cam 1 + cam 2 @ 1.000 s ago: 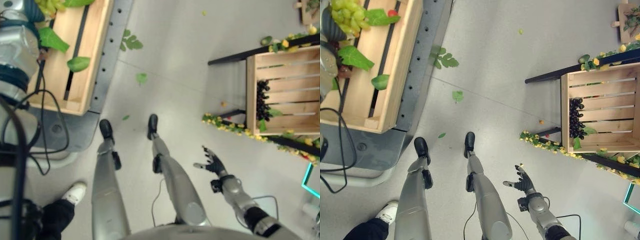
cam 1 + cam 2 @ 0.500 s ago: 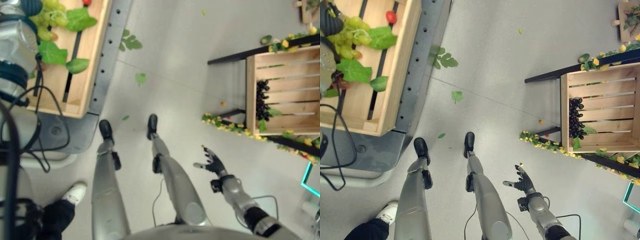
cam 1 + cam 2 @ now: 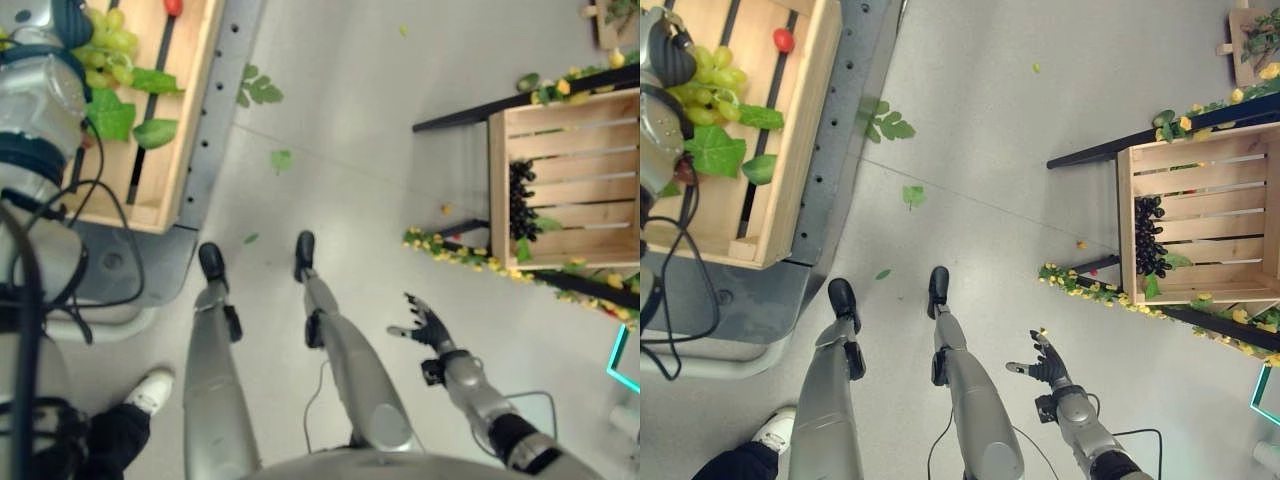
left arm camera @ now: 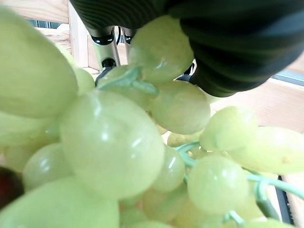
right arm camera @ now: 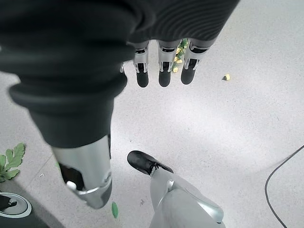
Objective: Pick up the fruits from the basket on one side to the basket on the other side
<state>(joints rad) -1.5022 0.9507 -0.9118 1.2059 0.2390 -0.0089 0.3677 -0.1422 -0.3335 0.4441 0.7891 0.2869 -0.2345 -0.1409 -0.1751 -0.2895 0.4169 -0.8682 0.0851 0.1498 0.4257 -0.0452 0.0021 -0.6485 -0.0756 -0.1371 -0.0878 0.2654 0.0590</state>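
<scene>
My left hand (image 3: 667, 54) is over the wooden crate (image 3: 790, 150) at my left, shut on a bunch of green grapes (image 3: 702, 86). In the left wrist view the grapes (image 4: 114, 142) hang right under the hand's dark cover (image 4: 228, 42). A small red fruit (image 3: 783, 40) and green leaves (image 3: 712, 152) lie in that crate. At my right a second wooden crate (image 3: 570, 170) on a black stand holds dark grapes (image 3: 523, 200). My right hand (image 3: 427, 325) hangs low beside me, open and holding nothing, its fingers (image 5: 164, 66) straight.
Loose green leaves (image 3: 283, 157) lie on the grey floor between the crates. A garland of yellow flowers (image 3: 450, 248) runs along the black stand (image 3: 450, 118). A grey perforated platform (image 3: 215, 110) borders the left crate. A person's white shoe (image 3: 150, 385) is at the lower left.
My left hand has closed on the green grapes over the left crate. The right hand has stayed still.
</scene>
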